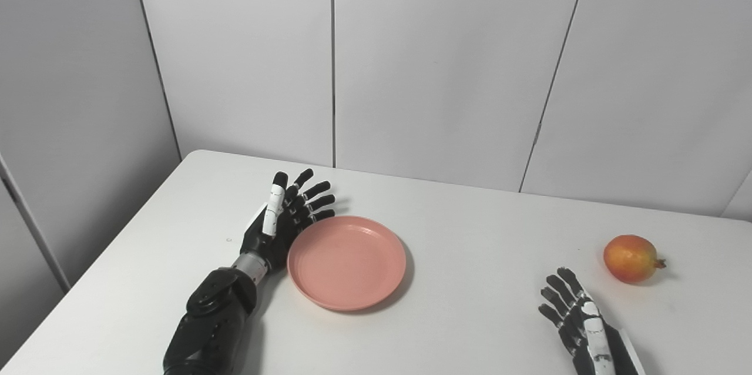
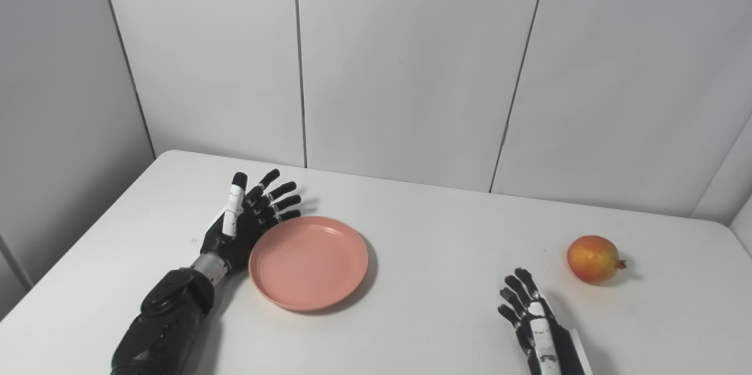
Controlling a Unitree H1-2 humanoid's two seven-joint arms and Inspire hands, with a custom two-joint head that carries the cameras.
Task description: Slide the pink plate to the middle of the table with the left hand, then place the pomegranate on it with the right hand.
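Note:
The pink plate [image 1: 346, 261] lies flat on the white table [image 1: 458, 228], left of centre. My left hand [image 1: 286, 215] stands on edge against the plate's left rim, open with fingers spread and pointing up-right. A red-orange pomegranate [image 1: 631, 258] rests on the table at the right. My right hand [image 1: 578, 319] lies open near the bottom right, fingers spread, a short way below and left of the fruit, not touching it. Nothing is held by either hand.
Grey wall panels [image 1: 446, 57] rise behind the table's far edge. The table's left edge runs diagonally beside my left forearm [image 1: 211, 316]. Nothing else stands on the table.

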